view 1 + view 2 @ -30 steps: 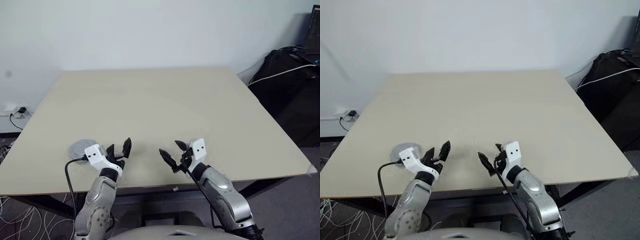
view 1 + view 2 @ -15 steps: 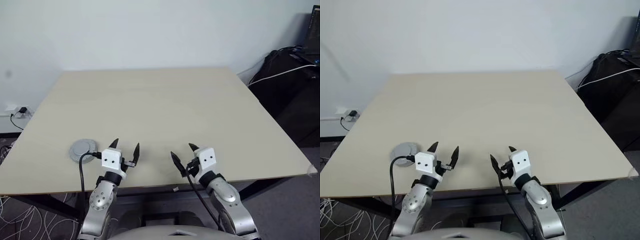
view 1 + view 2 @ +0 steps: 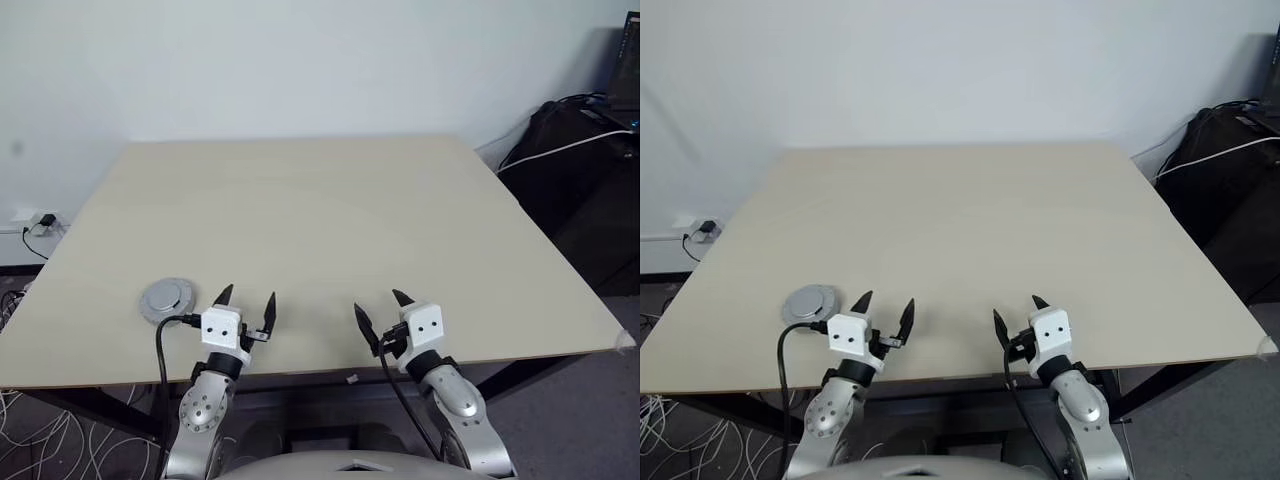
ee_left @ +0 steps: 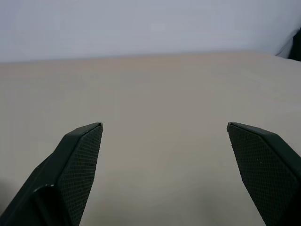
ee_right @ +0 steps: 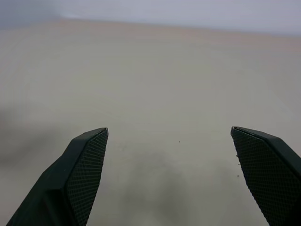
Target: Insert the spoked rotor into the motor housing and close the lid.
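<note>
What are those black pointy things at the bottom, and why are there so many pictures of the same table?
Those are a robot's two hands. Each is a gripper with two black fingers. The left gripper and the right gripper are both open and hold nothing.

Two pictures come from cameras in the robot's head, like a pair of eyes looking down over its arms at the big beige table. The other two come from little cameras on the wrists, so you look out between the fingers across the tabletop.

On the table lies one thing: a flat round silver-grey disc, near the front edge, just beside the left gripper. It looks like a lid, with a raised middle. Neither gripper touches it. Off to the right, beyond the table, is a dark bag with a white cable.
</note>
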Controlling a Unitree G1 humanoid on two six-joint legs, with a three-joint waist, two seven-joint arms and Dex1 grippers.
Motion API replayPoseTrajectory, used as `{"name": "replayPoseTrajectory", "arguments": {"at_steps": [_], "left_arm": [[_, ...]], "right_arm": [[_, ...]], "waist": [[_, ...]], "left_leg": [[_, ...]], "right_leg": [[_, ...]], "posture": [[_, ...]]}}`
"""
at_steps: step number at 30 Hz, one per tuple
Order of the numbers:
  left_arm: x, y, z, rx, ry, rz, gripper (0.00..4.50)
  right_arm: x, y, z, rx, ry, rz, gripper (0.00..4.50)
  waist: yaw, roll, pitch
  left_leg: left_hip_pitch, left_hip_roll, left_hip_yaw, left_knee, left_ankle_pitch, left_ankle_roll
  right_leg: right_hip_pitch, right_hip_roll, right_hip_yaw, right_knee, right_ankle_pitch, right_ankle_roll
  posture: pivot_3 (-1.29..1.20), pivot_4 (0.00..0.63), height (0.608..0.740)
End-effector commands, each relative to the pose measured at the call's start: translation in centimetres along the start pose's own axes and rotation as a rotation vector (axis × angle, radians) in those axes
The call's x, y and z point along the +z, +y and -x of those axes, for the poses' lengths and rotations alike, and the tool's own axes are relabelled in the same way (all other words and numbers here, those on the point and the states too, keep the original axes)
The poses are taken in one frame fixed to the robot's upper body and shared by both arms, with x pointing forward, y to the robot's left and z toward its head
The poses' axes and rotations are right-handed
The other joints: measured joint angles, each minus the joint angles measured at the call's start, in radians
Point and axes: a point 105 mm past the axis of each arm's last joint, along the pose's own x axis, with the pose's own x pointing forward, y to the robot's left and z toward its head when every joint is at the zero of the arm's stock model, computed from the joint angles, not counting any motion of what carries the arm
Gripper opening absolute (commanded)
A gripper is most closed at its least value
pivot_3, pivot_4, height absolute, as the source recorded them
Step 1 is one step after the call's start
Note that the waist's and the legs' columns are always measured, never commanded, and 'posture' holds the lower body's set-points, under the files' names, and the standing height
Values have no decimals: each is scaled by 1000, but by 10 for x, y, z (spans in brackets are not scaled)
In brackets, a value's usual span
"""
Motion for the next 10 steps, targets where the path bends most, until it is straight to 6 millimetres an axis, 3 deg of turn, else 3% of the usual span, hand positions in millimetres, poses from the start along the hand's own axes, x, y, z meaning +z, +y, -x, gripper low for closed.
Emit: {"name": "replayPoseTrajectory", "arguments": {"at_steps": [1,10], "left_arm": [[9,3,-2,20,-50,2,4479],[10,3,-3,25,-52,9,4479]], "right_arm": [[9,-5,-4,-23,-36,-4,4500],[7,-6,-7,-20,-24,-6,4500]], "waist": [[1,0,0],[1,0,0]], "left_leg": [[0,0,0,0,0,0],[0,0,0,1,0,0]], "right_leg": [[0,0,0,0,0,0],[0,0,0,0,0,0]], "posture": [[0,0,740],[0,0,740]]}}
